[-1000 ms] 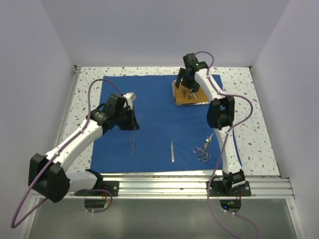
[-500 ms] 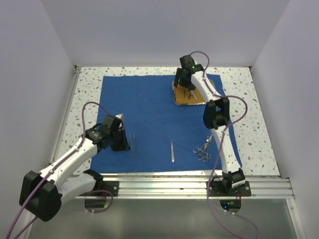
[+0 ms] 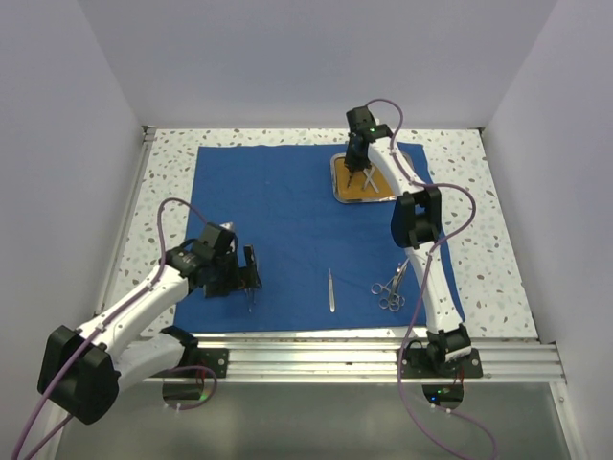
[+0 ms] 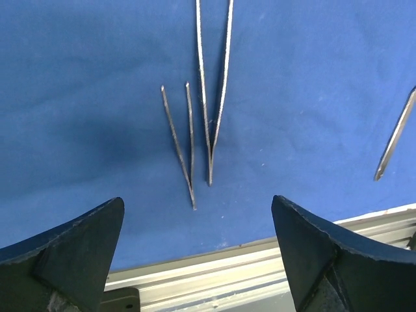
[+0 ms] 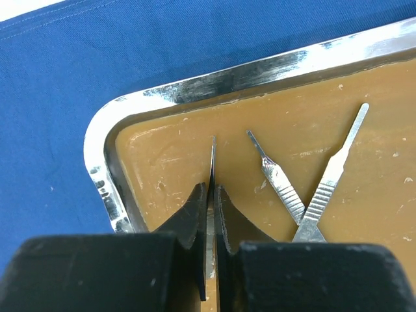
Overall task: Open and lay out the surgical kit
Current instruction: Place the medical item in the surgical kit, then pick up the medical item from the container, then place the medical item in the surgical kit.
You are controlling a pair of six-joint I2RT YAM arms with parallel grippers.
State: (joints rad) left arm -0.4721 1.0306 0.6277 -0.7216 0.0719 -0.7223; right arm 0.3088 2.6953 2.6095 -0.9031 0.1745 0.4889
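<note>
From above I see a speckled tabletop (image 3: 498,249) boxed in by plain white walls (image 3: 287,57). An aluminium rail (image 3: 364,347) runs along its near edge, and the blue cloth wrap (image 3: 297,220) is spread flat across it. My left pincer (image 3: 251,270) hangs low over the cloth's near left part. A single scalpel (image 3: 331,289) lies to its right, and ring-handled forceps (image 3: 390,287) lie farther right again. My right pincer (image 3: 358,172) points down into the steel tray (image 3: 334,182) on the far part of the cloth.

The left wrist camera shows what the overhead barely resolves. The left pincer's fingers (image 4: 71,247) are spread wide and hold nothing. Just ahead of them, short tweezers (image 4: 182,143) and long tweezers (image 4: 213,97) lie side by side on the cloth, tips away from the pincer.

The right wrist camera shows the right pincer pinched almost closed on a thin steel blade (image 5: 212,162) over the tray's orange-brown floor, near a rounded corner. To the pincer's right, two ribbed handles (image 5: 279,182) cross each other.
</note>
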